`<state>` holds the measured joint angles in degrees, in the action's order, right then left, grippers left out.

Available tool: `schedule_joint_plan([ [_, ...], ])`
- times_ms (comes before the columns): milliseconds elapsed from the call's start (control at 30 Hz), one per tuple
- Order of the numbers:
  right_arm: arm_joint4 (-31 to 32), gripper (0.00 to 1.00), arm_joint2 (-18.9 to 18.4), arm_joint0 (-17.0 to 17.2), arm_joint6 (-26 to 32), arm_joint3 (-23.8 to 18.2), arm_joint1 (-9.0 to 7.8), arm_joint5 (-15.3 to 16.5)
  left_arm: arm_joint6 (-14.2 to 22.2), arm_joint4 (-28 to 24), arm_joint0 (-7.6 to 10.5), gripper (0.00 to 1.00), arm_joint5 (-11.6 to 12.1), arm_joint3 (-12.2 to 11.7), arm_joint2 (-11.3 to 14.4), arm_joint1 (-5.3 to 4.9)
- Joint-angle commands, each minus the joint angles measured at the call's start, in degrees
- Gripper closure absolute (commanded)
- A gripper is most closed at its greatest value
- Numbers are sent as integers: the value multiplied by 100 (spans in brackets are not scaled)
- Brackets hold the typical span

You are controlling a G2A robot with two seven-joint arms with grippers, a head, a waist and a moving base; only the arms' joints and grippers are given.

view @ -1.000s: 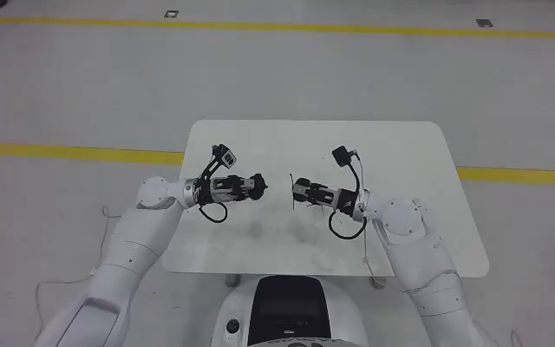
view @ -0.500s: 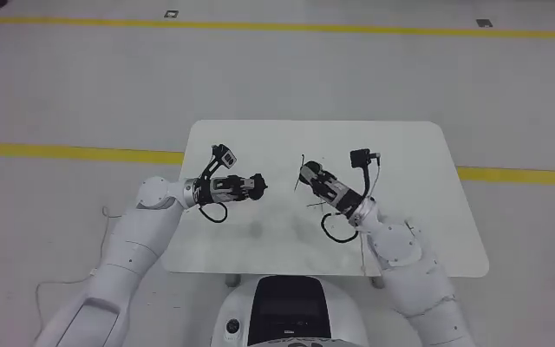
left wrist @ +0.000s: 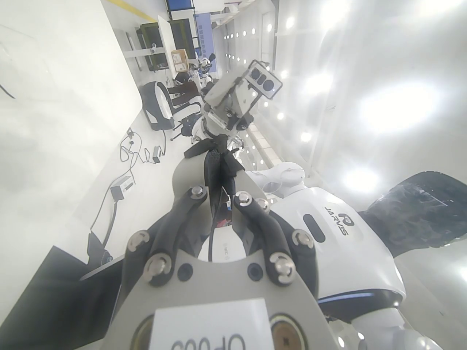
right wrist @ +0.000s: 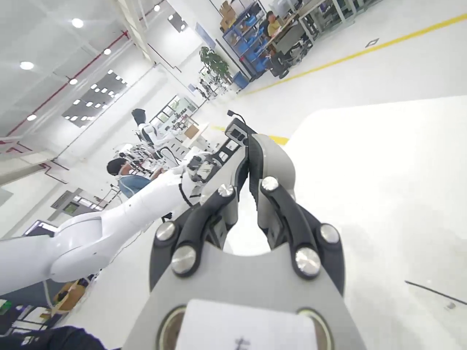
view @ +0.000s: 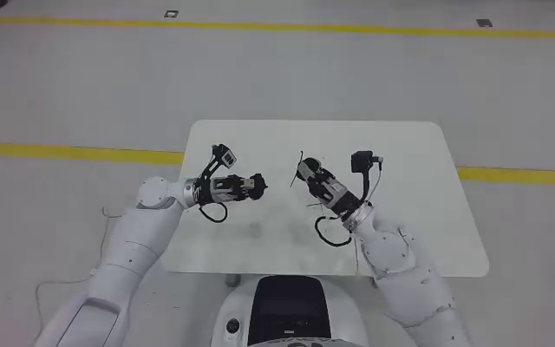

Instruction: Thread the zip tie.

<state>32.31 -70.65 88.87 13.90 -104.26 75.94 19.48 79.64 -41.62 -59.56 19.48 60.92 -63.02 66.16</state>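
Observation:
In the top view a thin black zip tie (view: 301, 158) sticks out of the tip of my right gripper (view: 301, 171), which is shut on it above the middle of the white table (view: 408, 147). In the right wrist view the fingers of the right gripper (right wrist: 250, 158) are pressed together, and the tie between them is hidden. My left gripper (view: 260, 185) hangs a short way to the left, pointing at the right one, a small gap apart. Its fingers (left wrist: 204, 183) are shut, and I cannot make out anything between them.
A loose thin black strand (right wrist: 430, 290) with a tiny bit beside it lies on the table near my right arm. The table's near edge runs just in front of both arms. Yellow floor lines (view: 277, 26) pass beyond the table.
My right gripper has risen a little and turned, carrying the zip tie with it. The left arm has not moved.

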Motion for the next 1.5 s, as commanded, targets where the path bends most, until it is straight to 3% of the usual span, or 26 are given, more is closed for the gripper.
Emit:
schedule_joint_plan([
  [0, 343, 100, 142, 97, -473, -94, 2, 0, 0, 0, 0, 100, 0, 0, 0, 0],
  [200, 1222, 100, 524, 221, -1553, 134, 8, 0, 0, 0, 0, 100, 0, 0, 0, 0],
  [433, 1886, 100, 732, 152, -2357, 284, 41, -51, 0, 0, 0, 100, 0, 0, 0, 0],
  [800, 1989, 100, 726, 134, -2412, 264, 40, -63, 0, 0, 0, 100, 0, 0, 0, 0],
  [1000, 3090, 100, 989, 178, -2777, 113, 73, -881, 0, 0, 0, 100, 0, 0, 0, 0],
  [1467, 4260, 100, 1438, 249, -3452, 70, 146, -1808, 0, 0, 0, 100, 0, 0, 0, 0],
])
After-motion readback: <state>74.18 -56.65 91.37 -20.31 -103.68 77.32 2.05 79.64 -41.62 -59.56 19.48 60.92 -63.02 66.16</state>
